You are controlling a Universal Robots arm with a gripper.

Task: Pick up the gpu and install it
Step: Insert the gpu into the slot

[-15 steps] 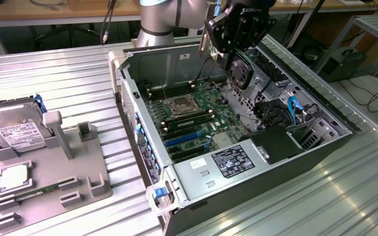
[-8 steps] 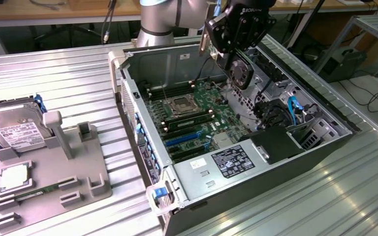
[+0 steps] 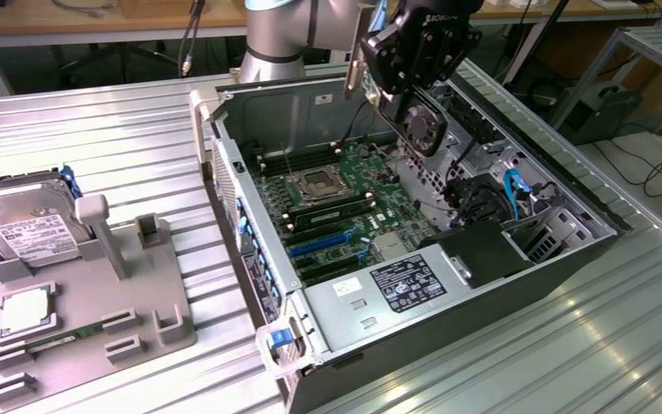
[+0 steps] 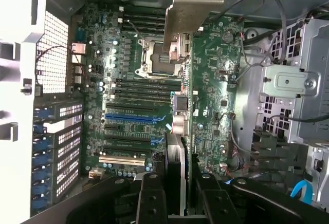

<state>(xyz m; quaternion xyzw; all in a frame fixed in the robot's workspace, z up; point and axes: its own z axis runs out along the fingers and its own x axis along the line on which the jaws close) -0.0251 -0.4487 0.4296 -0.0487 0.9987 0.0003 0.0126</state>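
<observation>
Gripper (image 3: 409, 86) hangs over the open case (image 3: 223, 155). The jaws are closed partway and clamped on the gpu (image 3: 426, 122). The card is held on edge, above the motherboard (image 3: 343, 198) and not seated. In the wrist view the gpu (image 4: 181, 116) runs edge-on out from between the two black fingers (image 4: 150, 198), fan end nearest them and silver bracket at the far end. The hard drive (image 3: 27, 224) sits on the grey holder (image 3: 147, 302), well apart at the exterior view's left.

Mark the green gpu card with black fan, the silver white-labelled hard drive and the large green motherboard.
gpu (image 3: 422, 122): exterior view, black round fan.
hard drive (image 3: 28, 235): exterior view, white label.
motherboard (image 3: 367, 164): exterior view, green board beside the socket.
</observation>
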